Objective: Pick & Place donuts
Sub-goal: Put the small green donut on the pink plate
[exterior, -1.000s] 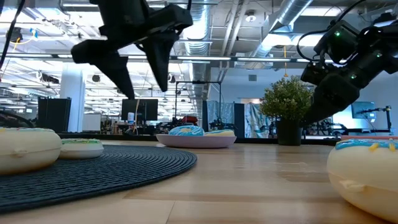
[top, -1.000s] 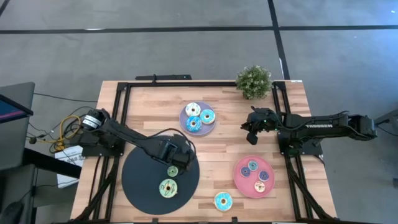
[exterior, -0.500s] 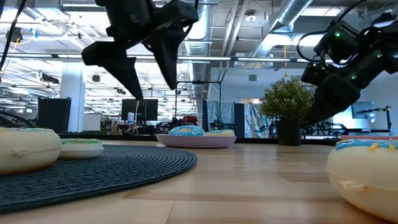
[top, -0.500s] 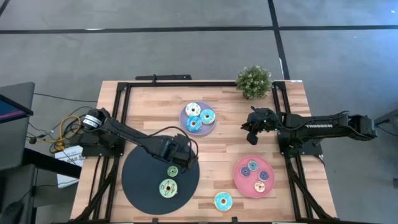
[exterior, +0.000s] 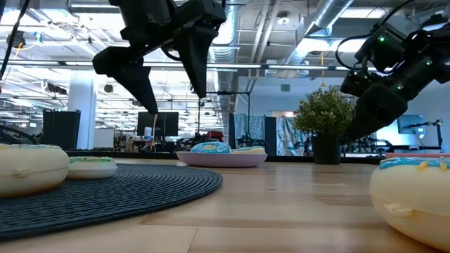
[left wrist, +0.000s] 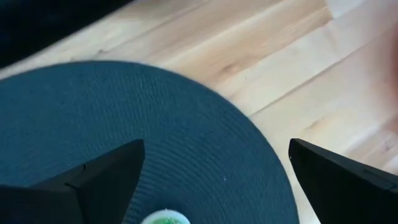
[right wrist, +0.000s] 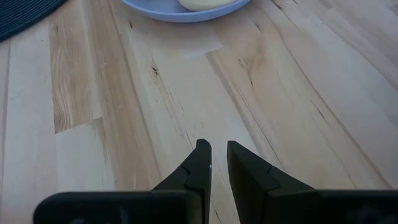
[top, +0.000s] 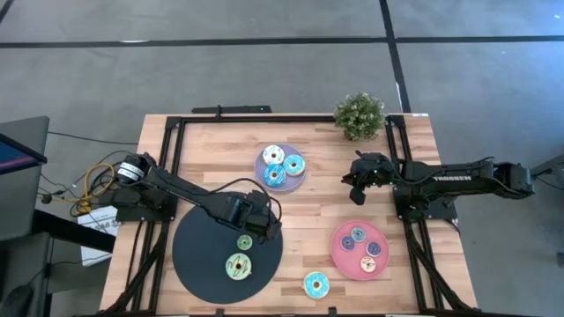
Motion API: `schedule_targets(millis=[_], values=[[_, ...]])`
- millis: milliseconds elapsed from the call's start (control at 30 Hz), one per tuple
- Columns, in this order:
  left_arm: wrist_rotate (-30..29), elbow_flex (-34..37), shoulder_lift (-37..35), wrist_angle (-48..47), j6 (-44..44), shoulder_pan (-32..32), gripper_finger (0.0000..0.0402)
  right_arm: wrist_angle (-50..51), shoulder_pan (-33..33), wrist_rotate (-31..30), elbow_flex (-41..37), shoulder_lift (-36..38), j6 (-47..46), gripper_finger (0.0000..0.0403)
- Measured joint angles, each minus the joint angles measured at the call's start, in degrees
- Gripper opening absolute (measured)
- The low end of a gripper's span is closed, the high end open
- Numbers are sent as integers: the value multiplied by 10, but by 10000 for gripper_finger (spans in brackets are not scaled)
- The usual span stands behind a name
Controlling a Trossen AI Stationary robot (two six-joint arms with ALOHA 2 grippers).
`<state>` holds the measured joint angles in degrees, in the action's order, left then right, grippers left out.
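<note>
Left pincer [exterior: 167, 81] hangs released, a small green donut [top: 244, 241] on the black plate [top: 198, 255] just below; right pincer [right wrist: 213, 163] clenched, empty.

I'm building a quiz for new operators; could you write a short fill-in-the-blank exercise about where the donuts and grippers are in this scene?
1. The black mat holds ____ donuts.
2. The left gripper hangs over the mat with its fingers ____.
3. One blue-iced donut lies on the bare ____, on no plate.
4. The right gripper, between the lavender plate and the pink plate, is ____.

Missing words: two; open; table; shut
</note>
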<state>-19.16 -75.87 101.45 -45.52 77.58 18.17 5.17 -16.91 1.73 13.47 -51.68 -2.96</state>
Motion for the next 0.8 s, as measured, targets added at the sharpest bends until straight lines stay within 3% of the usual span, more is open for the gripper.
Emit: schedule_targets(millis=[367, 600, 800], values=[[93, 2, 42, -25, 46, 1, 391, 2, 0, 0, 0, -1, 0, 42], [193, 1, 103, -26, 55, 11, 391, 2, 0, 5, 0, -1, 0, 42], [190, 1, 105, -39, 76, 22, 390, 0, 0, 13, 0, -1, 0, 42]])
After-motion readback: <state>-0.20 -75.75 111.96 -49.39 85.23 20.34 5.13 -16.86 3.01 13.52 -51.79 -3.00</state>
